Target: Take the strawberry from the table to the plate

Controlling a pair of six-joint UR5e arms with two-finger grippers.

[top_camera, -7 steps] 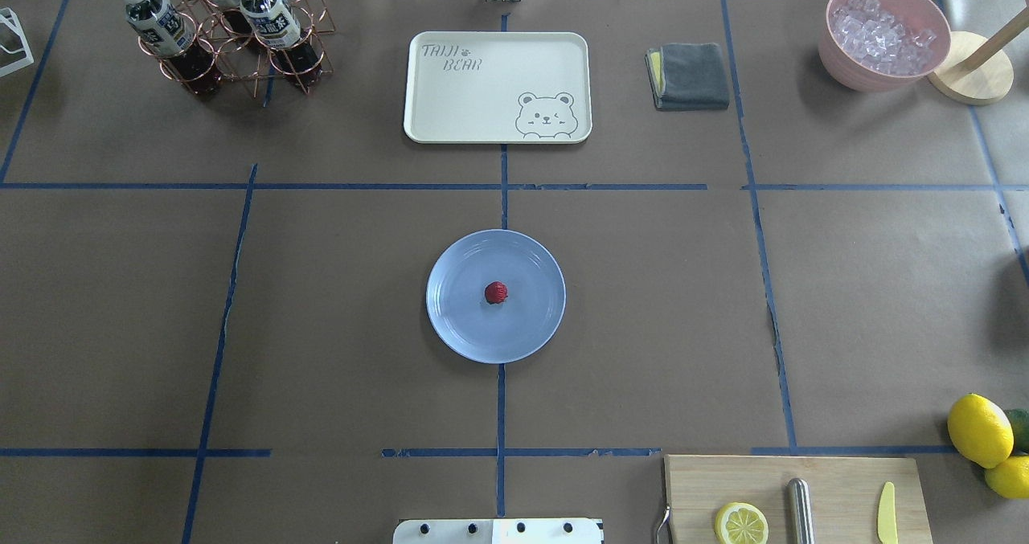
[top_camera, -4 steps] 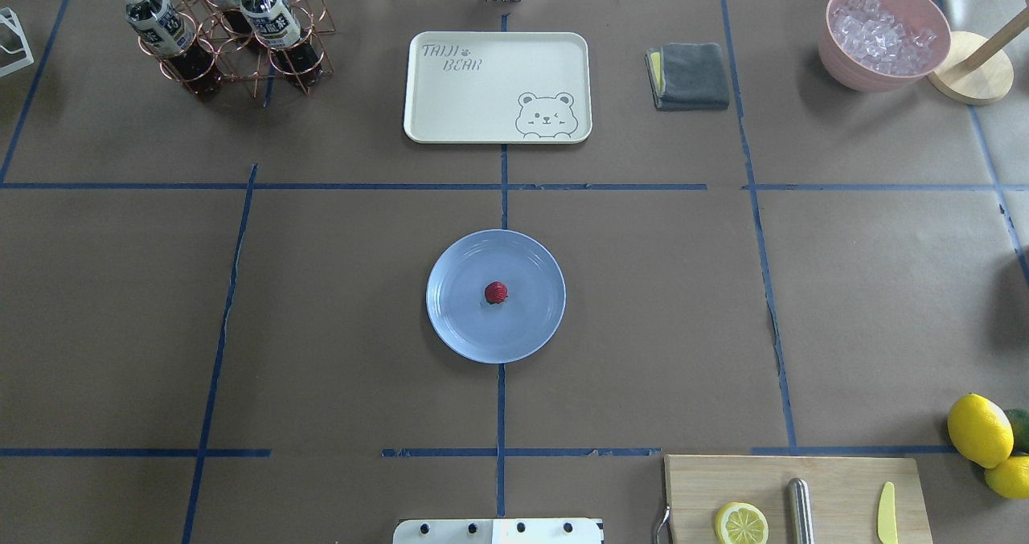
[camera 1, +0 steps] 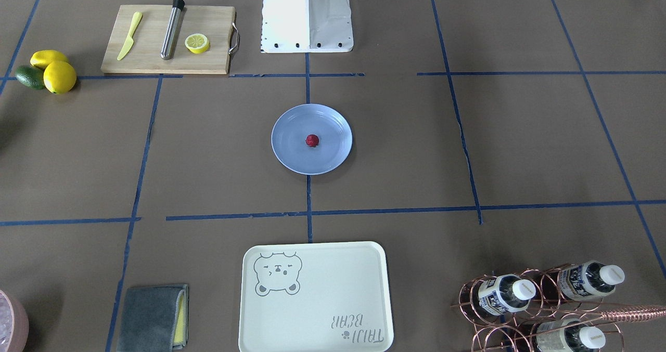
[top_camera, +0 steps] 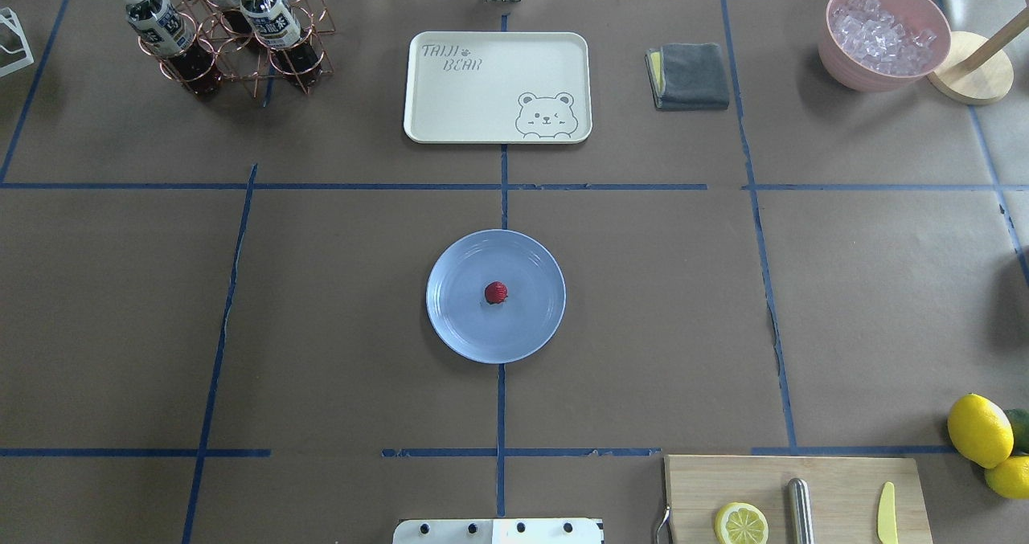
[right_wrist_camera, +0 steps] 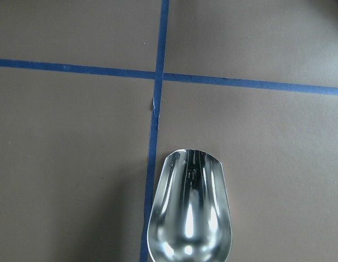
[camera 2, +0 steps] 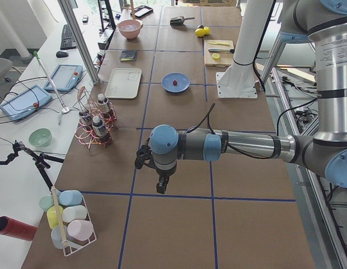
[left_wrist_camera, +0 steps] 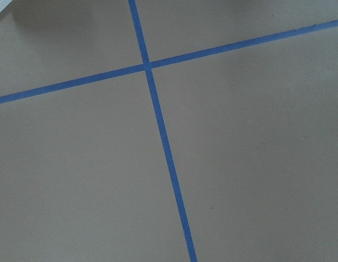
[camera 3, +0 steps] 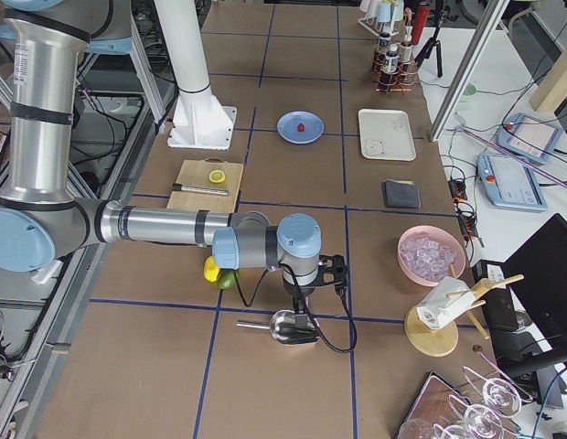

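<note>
Scanning from my left: the left gripper (camera 2: 160, 188) hangs over bare surface (top_camera: 321, 327) at the left end. Its wrist camera gives me only brown paper and a crossing of blue tape, so I cannot tell whether it is released or clenched. The strawberry (top_camera: 496, 292) lies well off to that gripper's right, a roundish berry with no long axis to speak of, sitting in the middle of the plate (top_camera: 458, 323). Further right, the right gripper (camera 3: 303, 313) hangs over a metal scoop (right_wrist_camera: 191, 218) at the other end, with the berry far to its left. Its state I cannot tell either. Neither arm looks clearly nearer. I judge the placing done.
</note>
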